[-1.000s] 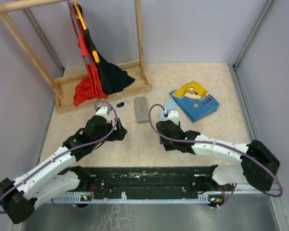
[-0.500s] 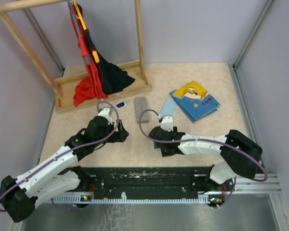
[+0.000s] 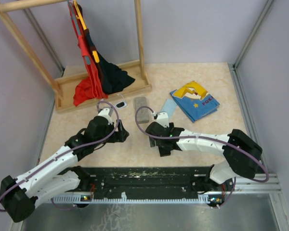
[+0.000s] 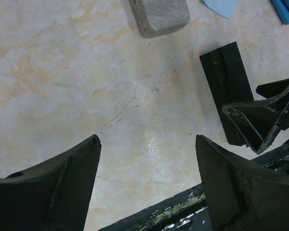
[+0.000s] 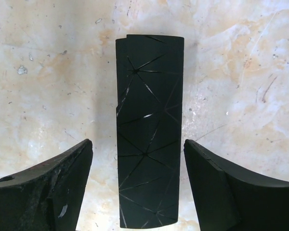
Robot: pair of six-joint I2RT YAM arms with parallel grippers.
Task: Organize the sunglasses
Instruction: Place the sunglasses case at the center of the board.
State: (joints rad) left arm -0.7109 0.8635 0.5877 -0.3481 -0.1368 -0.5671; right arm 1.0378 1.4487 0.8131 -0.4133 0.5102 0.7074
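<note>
The white-framed sunglasses [image 3: 120, 103] lie by the wooden rack's base, apart from both grippers. My right gripper [image 5: 137, 144] is open above a flat black case [image 5: 149, 130], one finger on each side with a gap to both. The left wrist view shows that black case [image 4: 229, 91] with the right gripper's fingers [image 4: 262, 115] at its near end. My left gripper [image 4: 147, 144] is open over bare tabletop with nothing between its fingers. In the top view the left gripper [image 3: 123, 132] sits left of the right gripper [image 3: 155, 142].
A grey oblong case [image 3: 142, 108] lies just beyond the grippers, with a light-blue cloth [image 3: 167, 107] to its right. A blue and yellow book [image 3: 195, 100] is at the back right. The wooden rack [image 3: 103, 89] with hanging clothes stands at the back left.
My right arm has swung left and toward the near edge, away from the light-blue cloth, and its jaws have opened wider. The left arm has not moved.
</note>
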